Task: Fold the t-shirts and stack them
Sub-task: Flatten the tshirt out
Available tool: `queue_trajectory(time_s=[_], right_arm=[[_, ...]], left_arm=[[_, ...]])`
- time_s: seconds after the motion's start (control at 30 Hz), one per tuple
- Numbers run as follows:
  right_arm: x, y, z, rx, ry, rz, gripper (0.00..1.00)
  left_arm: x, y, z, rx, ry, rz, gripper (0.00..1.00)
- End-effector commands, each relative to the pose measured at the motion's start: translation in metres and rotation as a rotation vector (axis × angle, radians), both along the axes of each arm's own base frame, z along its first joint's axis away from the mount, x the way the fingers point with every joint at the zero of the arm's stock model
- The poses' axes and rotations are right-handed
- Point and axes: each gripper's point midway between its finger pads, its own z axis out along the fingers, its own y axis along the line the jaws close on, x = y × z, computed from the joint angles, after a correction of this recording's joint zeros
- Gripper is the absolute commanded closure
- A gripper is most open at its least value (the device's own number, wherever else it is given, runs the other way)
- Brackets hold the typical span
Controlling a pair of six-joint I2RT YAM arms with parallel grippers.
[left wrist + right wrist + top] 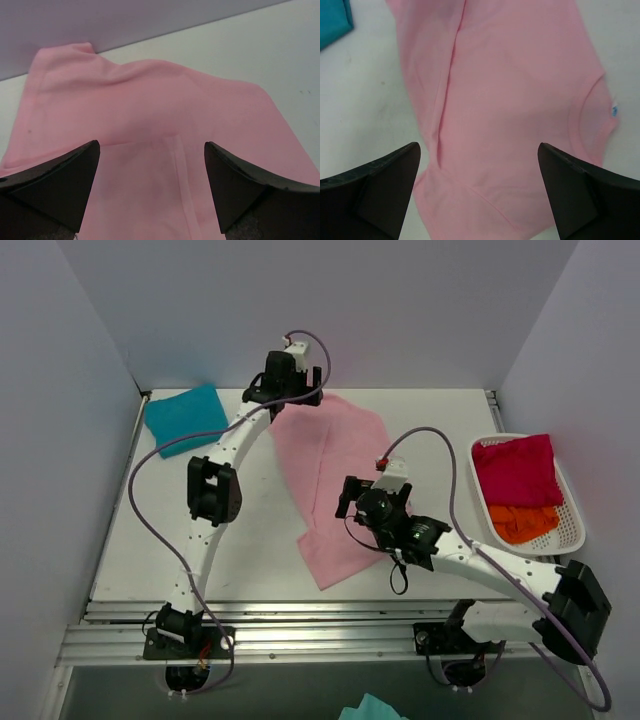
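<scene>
Pink tee [330, 480] lies mid-table [250, 550], a long strip running diagonally from the back wall toward the near edge. It looks already folded lengthwise, with a layered edge running along it in both wrist views. The collar and tag show on the right of the right wrist view.

Left tool [151, 145] is at the far end of the strip, spread wide and gripping nothing. Right tool [478, 145] is over the middle near the collar, also spread wide and empty. Neither one touches the cloth.

Teal tee [185, 418] sits folded in the back-left corner. Magenta tee [515, 470] and orange tee [525, 523] are bunched in the white basket [575, 530] on the right, not yet done.

Risks, as I judge them:
- A tool pinches only the top layer, so the lengthwise fold peels open on the lift.
- The two grasp points are uneven on a skewed strip, so the cross fold lands crooked.
- The far end sits tight against the wall, leaving the left tool little room to close.
- Soft cloth drags on the table and could bunch up.
</scene>
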Motion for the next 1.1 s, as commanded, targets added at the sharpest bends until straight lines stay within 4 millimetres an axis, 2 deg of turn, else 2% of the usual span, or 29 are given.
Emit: queue_trajectory(time_s=[0.0, 0.03, 0.07, 0.1, 0.13, 0.2, 0.33, 0.43, 0.8, 0.93, 1.0, 1.07], right_arm=[[0.006, -0.058, 0.033, -0.01, -0.119, -0.249, 0.0], [0.005, -0.063, 0.033, -0.013, -0.125, -0.259, 0.0], [0.005, -0.067, 0.039, 0.003, -0.139, -0.271, 0.0], [0.005, -0.071, 0.039, -0.001, -0.143, -0.28, 0.0], [0.005, -0.075, 0.039, -0.011, -0.149, -0.296, 0.0], [0.005, -0.08, 0.036, -0.03, -0.146, -0.31, 0.0], [0.007, -0.081, 0.031, -0.061, -0.133, -0.319, 0.0], [0.008, -0.079, 0.029, -0.065, -0.126, -0.314, 0.0], [0.005, -0.084, 0.033, -0.047, -0.134, -0.322, 0.0], [0.005, -0.084, 0.031, -0.053, -0.129, -0.319, 0.0], [0.005, -0.083, 0.029, -0.056, -0.128, -0.319, 0.0], [0.005, -0.084, 0.029, -0.058, -0.128, -0.323, 0.0]], left_arm=[[-0.025, -0.037, -0.015, -0.036, 0.124, -0.152, 0.05], [-0.024, -0.044, -0.012, -0.042, 0.107, -0.16, 0.06], [-0.026, -0.047, -0.02, -0.039, 0.118, -0.164, 0.06], [-0.025, -0.054, -0.018, -0.05, 0.101, -0.173, 0.06], [-0.029, -0.056, -0.036, -0.045, 0.137, -0.175, 0.06], [-0.032, -0.061, -0.036, -0.054, 0.134, -0.177, 0.06], [-0.042, -0.074, -0.058, -0.024, 0.18, -0.191, 0.06], [-0.042, -0.079, -0.072, 0.029, 0.172, -0.163, 0.06], [-0.023, -0.038, -0.097, 0.097, 0.207, 0.083, 0.06], [-0.023, -0.036, -0.109, 0.09, 0.227, 0.083, 0.05], [-0.023, -0.036, -0.113, 0.091, 0.231, 0.08, 0.01], [-0.023, -0.038, -0.116, 0.088, 0.234, 0.075, 0.09]])
